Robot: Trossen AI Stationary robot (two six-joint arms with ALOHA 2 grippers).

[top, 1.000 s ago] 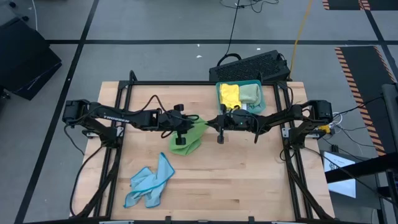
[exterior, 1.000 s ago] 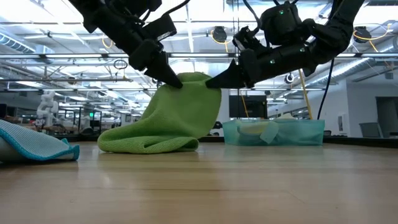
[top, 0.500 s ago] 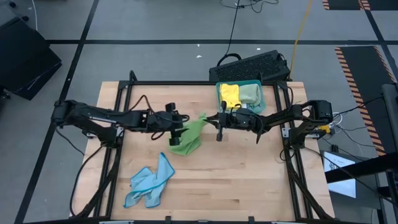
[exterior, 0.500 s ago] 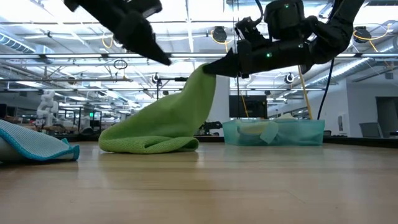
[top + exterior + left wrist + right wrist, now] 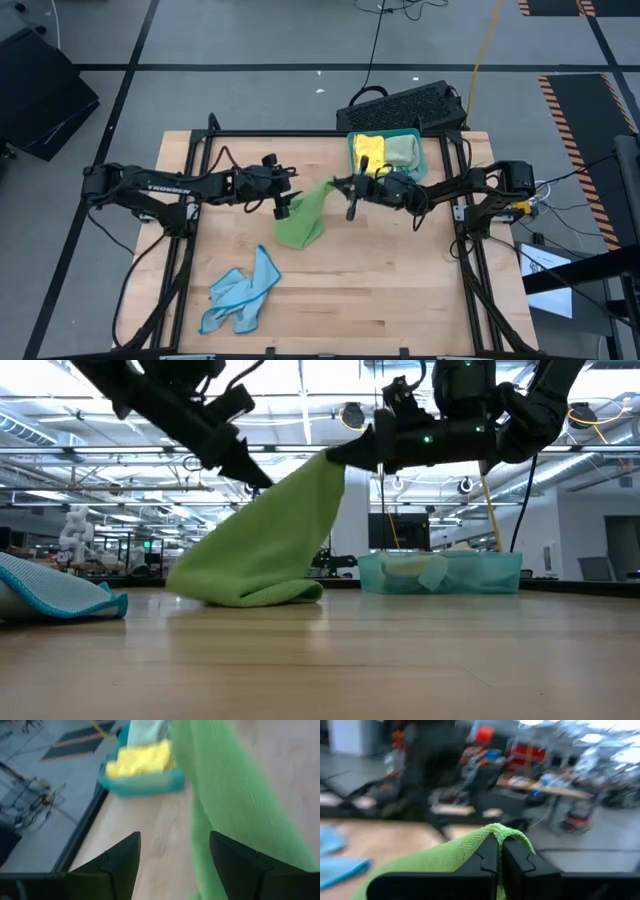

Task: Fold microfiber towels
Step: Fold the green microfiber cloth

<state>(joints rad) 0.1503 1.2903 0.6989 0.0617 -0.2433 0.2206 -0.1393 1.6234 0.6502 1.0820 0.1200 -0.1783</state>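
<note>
Clearly the right fingers (image 5: 496, 862) pinch the bright green towel's (image 5: 270, 545) corner, while the left fingers (image 5: 172, 865) gape empty.

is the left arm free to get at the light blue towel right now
Probably yes. The left gripper is open and empty, and bare table lies between it and the light blue towel; the right gripper holds the green towel.

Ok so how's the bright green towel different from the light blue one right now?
The bright green towel is lifted by one corner, pinched in the shut right gripper, its lower part on the table; the light blue towel lies crumpled flat, untouched. The green sits mid-table, the blue nearer the front left. Neither is folded.
</note>
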